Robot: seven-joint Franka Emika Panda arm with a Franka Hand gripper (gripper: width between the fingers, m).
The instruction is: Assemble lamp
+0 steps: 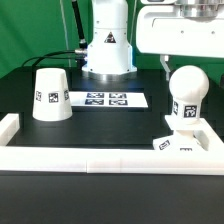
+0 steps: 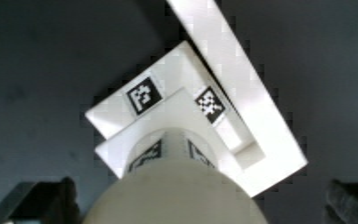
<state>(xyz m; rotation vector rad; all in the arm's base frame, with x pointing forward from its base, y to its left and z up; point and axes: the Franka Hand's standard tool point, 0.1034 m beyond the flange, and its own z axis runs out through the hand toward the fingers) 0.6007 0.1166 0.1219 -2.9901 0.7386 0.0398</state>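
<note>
Bulb (image 1: 187, 92) stands upright on the square base (image 1: 192, 141), lower right of the exterior view, near the corner of the white rail (image 1: 100, 160). Shade (image 1: 50, 95) sits mouth-down at mid left, with the marker board (image 1: 105, 99) between them. Gripper (image 2: 197, 203) hangs right above the bulb, fingers (image 2: 43, 200) spread wide, gripping nothing.

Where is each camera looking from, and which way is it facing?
Exterior view: off the arm, raised, facing across the table at the shade, marker board and bulb; shows the arm's pedestal and gripper.
Wrist view: on the wrist, looking down onto the bulb and base; shows both fingers.
Shared: bulb and base.
</note>
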